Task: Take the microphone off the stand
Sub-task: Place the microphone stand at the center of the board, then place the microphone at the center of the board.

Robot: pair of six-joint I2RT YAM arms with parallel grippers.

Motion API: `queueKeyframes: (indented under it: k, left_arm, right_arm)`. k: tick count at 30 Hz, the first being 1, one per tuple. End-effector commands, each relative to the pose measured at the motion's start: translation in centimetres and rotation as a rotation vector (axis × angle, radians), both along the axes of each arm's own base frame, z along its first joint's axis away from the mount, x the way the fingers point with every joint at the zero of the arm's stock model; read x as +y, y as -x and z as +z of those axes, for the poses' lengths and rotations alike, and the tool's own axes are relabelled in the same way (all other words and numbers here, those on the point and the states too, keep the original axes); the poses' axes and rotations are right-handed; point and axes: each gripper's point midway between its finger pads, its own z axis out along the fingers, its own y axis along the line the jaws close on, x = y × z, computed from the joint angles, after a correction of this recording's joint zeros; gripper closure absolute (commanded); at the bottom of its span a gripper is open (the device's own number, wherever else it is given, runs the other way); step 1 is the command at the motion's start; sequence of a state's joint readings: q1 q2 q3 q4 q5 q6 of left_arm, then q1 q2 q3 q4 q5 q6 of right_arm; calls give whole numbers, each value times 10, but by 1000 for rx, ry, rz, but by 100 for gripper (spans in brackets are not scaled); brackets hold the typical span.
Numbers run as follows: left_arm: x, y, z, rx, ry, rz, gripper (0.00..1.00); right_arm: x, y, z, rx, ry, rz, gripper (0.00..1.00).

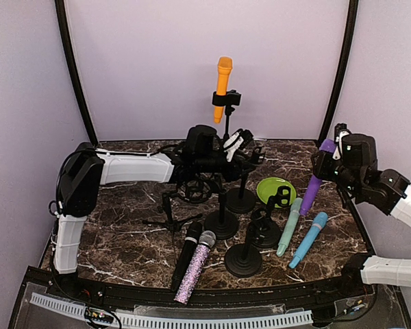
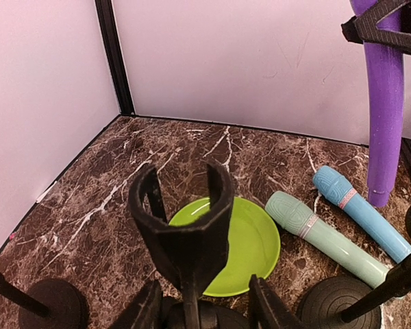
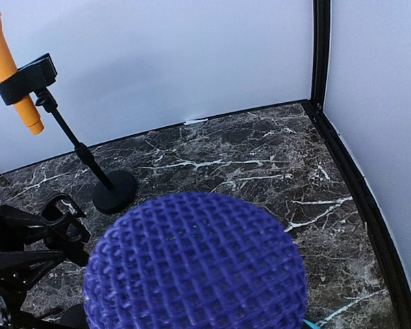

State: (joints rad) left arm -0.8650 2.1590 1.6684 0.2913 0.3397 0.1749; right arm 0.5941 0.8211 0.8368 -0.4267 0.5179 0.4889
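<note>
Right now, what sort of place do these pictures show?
Likely a robot test booth: plain lilac walls enclose a marbled table, and the right gripper holds a purple microphone among several stands.

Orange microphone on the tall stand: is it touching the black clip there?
Touching. The right wrist view shows the black plastic clip gripping the orange handheld microphone, with no gap between them.

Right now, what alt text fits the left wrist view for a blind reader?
An empty black fork-shaped microphone clip fills the foreground, inside the open left tool. Behind it on the marble table lie a lime green plate, a mint microphone and a blue microphone; a purple microphone stands upright far right.
</note>
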Motion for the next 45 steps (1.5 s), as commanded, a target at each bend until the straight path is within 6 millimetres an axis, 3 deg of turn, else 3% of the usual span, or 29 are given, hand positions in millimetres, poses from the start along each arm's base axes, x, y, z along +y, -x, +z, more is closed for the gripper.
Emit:
queueKeyframes:
  k: [1, 8, 11, 16, 22, 25, 26, 27, 28, 29, 30, 31, 34, 40, 45]
  left_arm:
    - [5, 5, 63, -86, 91, -10, 53]
    - [18, 13, 81, -105, 117, 4, 46]
    - [27, 19, 99, -125, 140, 14, 44]
    - [41, 25, 109, -117, 138, 30, 42]
    - [78, 23, 118, -46, 169, 105, 41]
    - [108, 22, 121, 1, 190, 158, 41]
    - [121, 20, 132, 20, 219, 183, 40]
    - [129, 21, 119, 56, 208, 197, 41]
    - [144, 19, 126, 79, 237, 226, 40]
    - [152, 20, 112, 112, 223, 239, 40]
    - [165, 20, 119, 123, 247, 262, 40]
    - [172, 22, 105, 152, 226, 279, 40]
    - [197, 28, 100, 173, 205, 327, 39]
    - [222, 43, 89, 183, 112, 384, 37]
    - [231, 52, 86, 204, 53, 385, 35]
  right_arm:
    - [-5, 2, -2, 4, -52, -15, 89]
    - [-10, 12, -11, 62, -71, -26, 89]
    - [-13, 17, -21, 102, -73, -39, 88]
    - [-18, 16, -40, 159, -86, -67, 88]
    - [-17, 9, -67, 229, -187, -42, 88]
    - [-18, 8, -82, 278, -235, -37, 88]
    - [-19, 9, -88, 298, -248, -38, 88]
    - [-19, 10, -94, 316, -261, -40, 88]
    - [-19, 10, -99, 334, -272, -41, 88]
    - [-18, 11, -104, 348, -284, -43, 87]
    - [-18, 12, -109, 363, -296, -44, 86]
    - [-17, 12, -114, 376, -309, -46, 86]
    - [-11, 14, -126, 416, -349, -35, 86]
    - [-14, 20, -148, 489, -353, -75, 84]
    - [-14, 23, -167, 522, -378, -103, 79]
